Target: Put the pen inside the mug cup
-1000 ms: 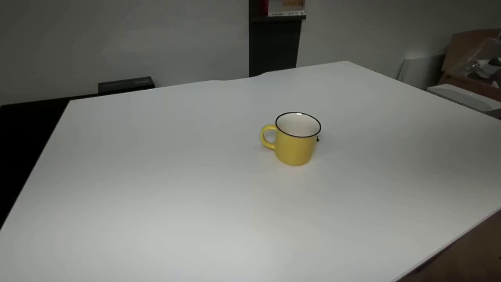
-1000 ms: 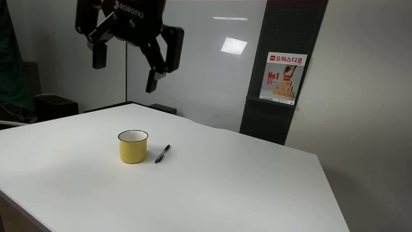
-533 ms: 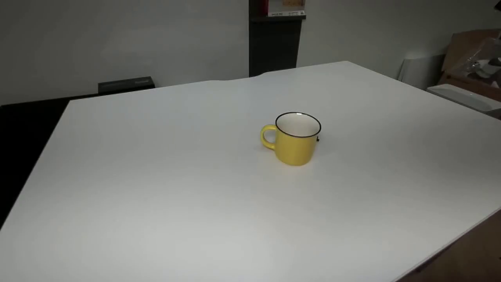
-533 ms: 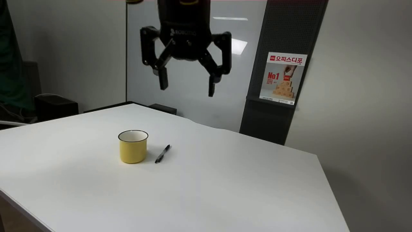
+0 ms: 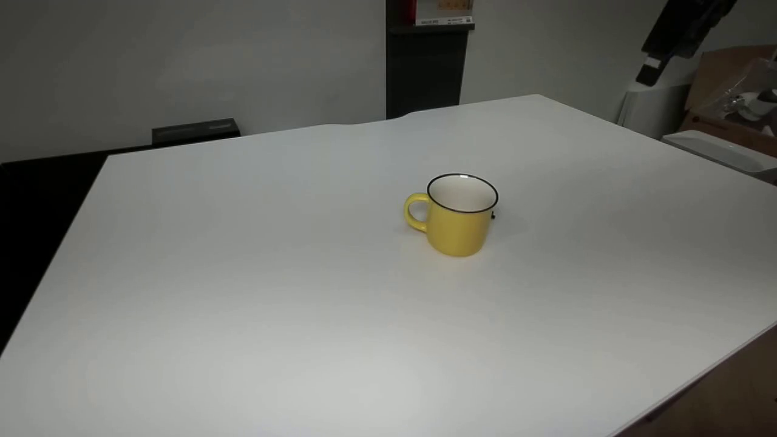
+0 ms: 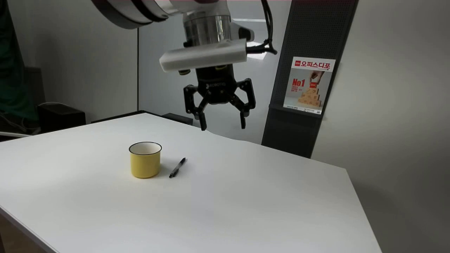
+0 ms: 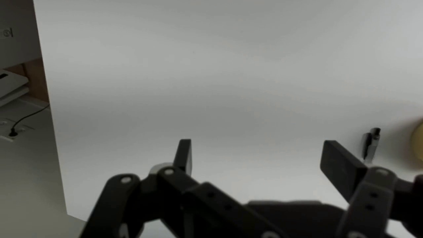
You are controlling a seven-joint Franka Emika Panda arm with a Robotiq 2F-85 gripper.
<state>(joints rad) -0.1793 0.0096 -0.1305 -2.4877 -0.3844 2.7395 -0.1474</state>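
Note:
The yellow mug cup point(image 5: 456, 233) stands upright with a dark rim and pale inside; it shows in both exterior views point(image 6: 145, 165). Only its edge point(image 7: 419, 145) shows at the right of the wrist view. The dark pen point(image 6: 178, 167) lies on the table beside the mug, apart from it. In an exterior view only the pen's tip point(image 5: 493, 215) peeks out behind the mug. In the wrist view the pen point(image 7: 372, 145) lies beyond the right finger, which hides its lower end. My gripper point(image 6: 223, 127) is open and empty, high above the table; it also shows in the wrist view point(image 7: 257, 152).
The white table point(image 6: 246, 211) carries the mug and pen. Its edge point(image 7: 53, 115) shows at the left of the wrist view. A dark panel with a poster point(image 6: 309, 86) stands behind. A cardboard box point(image 5: 728, 115) stands beyond the table.
My gripper has moved right, levelled out and come down in an exterior view, with more of the arm showing. A finger has entered at the top right of an exterior view. Mug and pen are unmoved.

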